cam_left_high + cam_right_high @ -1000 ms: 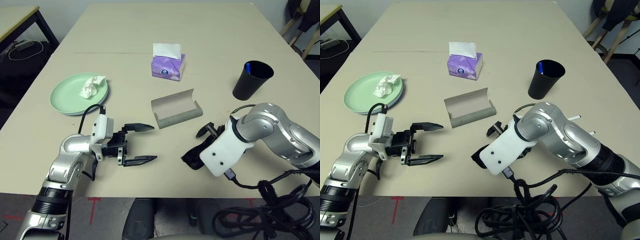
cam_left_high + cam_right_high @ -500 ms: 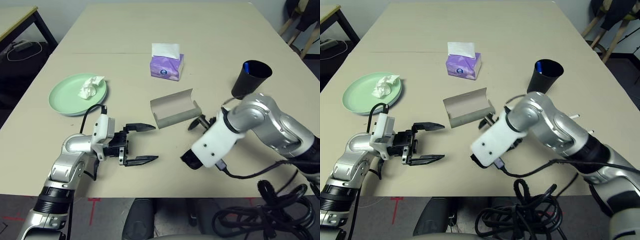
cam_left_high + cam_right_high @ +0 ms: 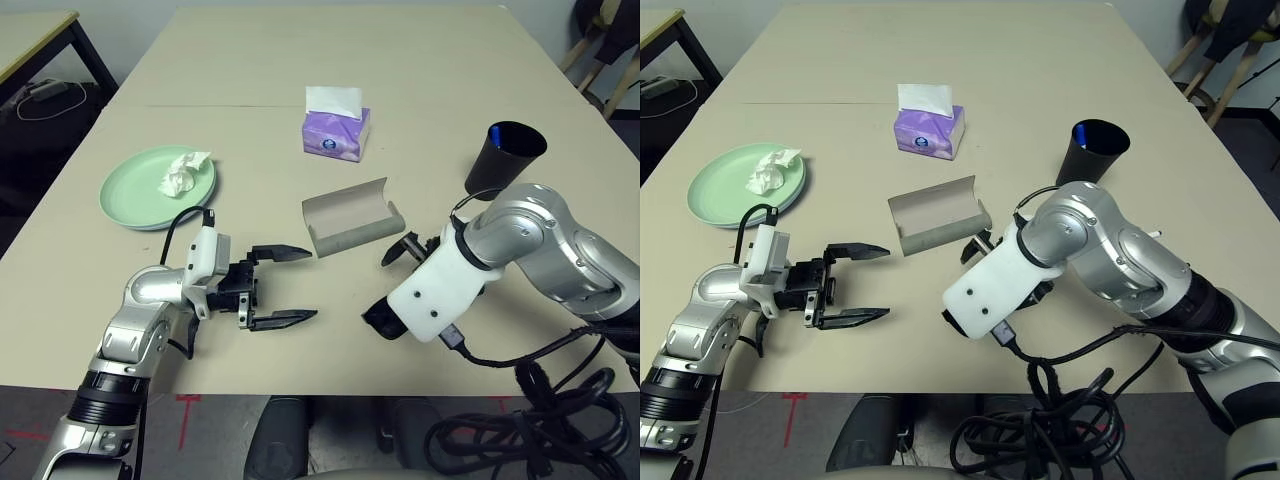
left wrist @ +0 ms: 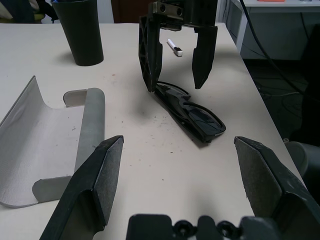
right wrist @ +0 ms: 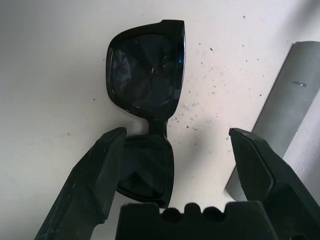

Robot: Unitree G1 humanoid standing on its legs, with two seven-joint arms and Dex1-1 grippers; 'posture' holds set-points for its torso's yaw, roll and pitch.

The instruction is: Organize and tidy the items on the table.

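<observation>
On the left of the surface [image 3: 240, 365], the mint green plate [image 3: 130, 190] sits on a pale blue plate [image 3: 205, 210], with 1 crumpled white tissue [image 3: 180, 176] on top. Just on the near side of them, the left tool [image 3: 314, 283] is spread wide with nothing between its 2 fingers, reaching towards the right. The grey glasses case [image 3: 352, 216] lies open, beyond the 2 tools and roughly between them; the purple tissue box [image 3: 336, 135] stands farther back.

The black sunglasses [image 5: 145, 75] lie on the surface under the right tool [image 5: 177, 132], which is also spread, with nothing pinched. This arm is the nearer of the 2, so it looks the natural 1 for the pick-up. The frame's long axis runs roughly along the tool's fingers, not across the gap, which should suit a squeeze over the narrow width. But the sunglasses sit off centre, towards the finger farther from the case, and that finger overlaps 1 lens in the right wrist view; whether it touches, I cannot tell. The tool probably needs a small shift away from the case before lowering, or it may press on the lens.

Farther right, the black cup [image 3: 500, 165] stands upright with 1 blue pen [image 3: 495, 136] inside.
</observation>
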